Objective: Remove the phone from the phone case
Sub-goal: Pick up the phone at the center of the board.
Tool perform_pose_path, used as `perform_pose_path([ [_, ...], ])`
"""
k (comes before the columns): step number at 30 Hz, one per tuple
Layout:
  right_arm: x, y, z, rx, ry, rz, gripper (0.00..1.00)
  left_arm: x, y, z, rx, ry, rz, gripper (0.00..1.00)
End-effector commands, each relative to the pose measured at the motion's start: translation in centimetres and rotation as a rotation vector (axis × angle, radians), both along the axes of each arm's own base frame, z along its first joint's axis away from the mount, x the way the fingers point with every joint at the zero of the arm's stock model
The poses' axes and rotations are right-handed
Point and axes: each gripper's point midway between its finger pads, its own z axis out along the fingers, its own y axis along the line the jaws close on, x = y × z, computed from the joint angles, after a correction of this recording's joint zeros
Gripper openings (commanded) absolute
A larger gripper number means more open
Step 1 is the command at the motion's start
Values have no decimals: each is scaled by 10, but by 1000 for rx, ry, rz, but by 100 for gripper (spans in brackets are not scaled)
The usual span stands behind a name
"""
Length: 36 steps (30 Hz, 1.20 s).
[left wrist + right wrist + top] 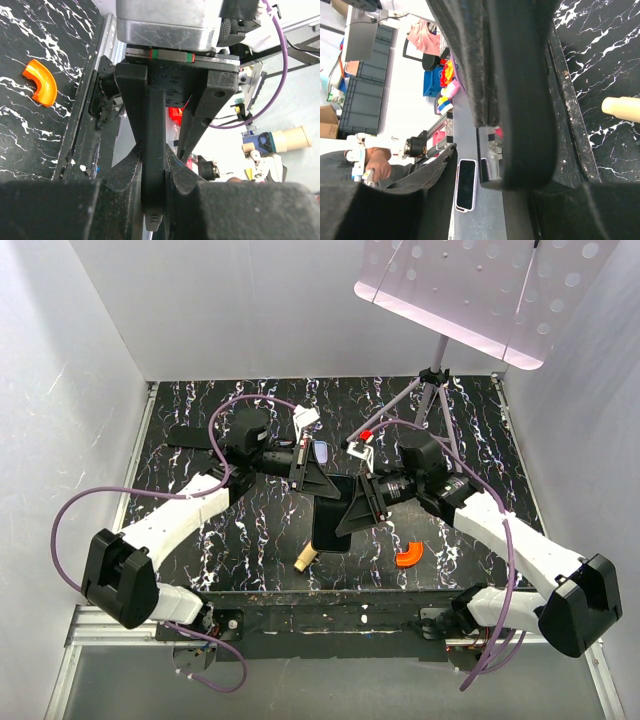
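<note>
The phone [332,520], a black slab, is held flat above the marble table [240,540] in the middle. My left gripper [318,483] is shut on it from above and below. In the left wrist view the phone [153,185] runs edge-on between the pads. A lavender-rimmed end, which I take for another phone lying on the table, shows just behind the left fingers. My right gripper [350,512] stands open around the phone's other end. One of its fingers [220,95] is clear of the slab. The screen [490,150] mirrors light.
An orange curved piece [408,556] and a wooden peg [303,560] lie near the front edge. A tripod [435,380] with a perforated panel stands at the back right. A lavender-rimmed dark rectangle [466,185] lies on a grey surface beyond the table's front edge.
</note>
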Motion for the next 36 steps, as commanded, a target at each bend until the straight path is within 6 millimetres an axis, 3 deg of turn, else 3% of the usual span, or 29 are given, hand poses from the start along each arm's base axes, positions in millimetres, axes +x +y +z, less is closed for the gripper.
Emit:
perform_pose_path([
  [1,-5,5,25,98,-61,70,42,-11,2,22,-42,-58,-79,0],
  [2,-3,7,24,98,-60,67,39,-11,2,22,-42,-61,-80,0],
  [4,0,10,24,111,-57,63,25,-12,2,25,-45,-69,-85,1],
  [5,3,13,24,123,-50,51,10,-10,2,26,-43,-69,-69,12],
  [6,5,15,24,135,-50,35,2,-7,2,26,-38,-79,-35,20],
  [8,13,18,22,153,-52,-24,1,-5,3,29,-46,-86,18,35],
  [11,25,20,24,175,-46,-129,1,0,11,26,-45,-97,170,74],
  [14,34,15,27,209,-37,-210,1,4,23,14,-22,-108,315,81],
  [17,43,4,39,255,-41,-259,1,0,29,2,-51,-47,376,69],
  [18,42,1,43,268,-47,-255,1,-3,28,9,-112,-58,368,66],
  [20,40,-2,47,272,-50,-237,1,-10,27,3,-137,3,343,61],
  [26,38,-2,50,285,-43,-235,1,-24,12,6,-132,-4,258,43],
  [27,38,-2,51,294,-42,-234,1,-26,10,10,-141,-14,249,36],
  [30,37,-4,54,315,-33,-246,1,-28,10,10,-141,-28,242,0],
  [35,50,-16,54,312,-16,-304,43,-37,12,11,-157,-26,198,0],
  [36,51,-18,56,318,-20,-304,48,-38,12,13,-166,-28,193,0],
])
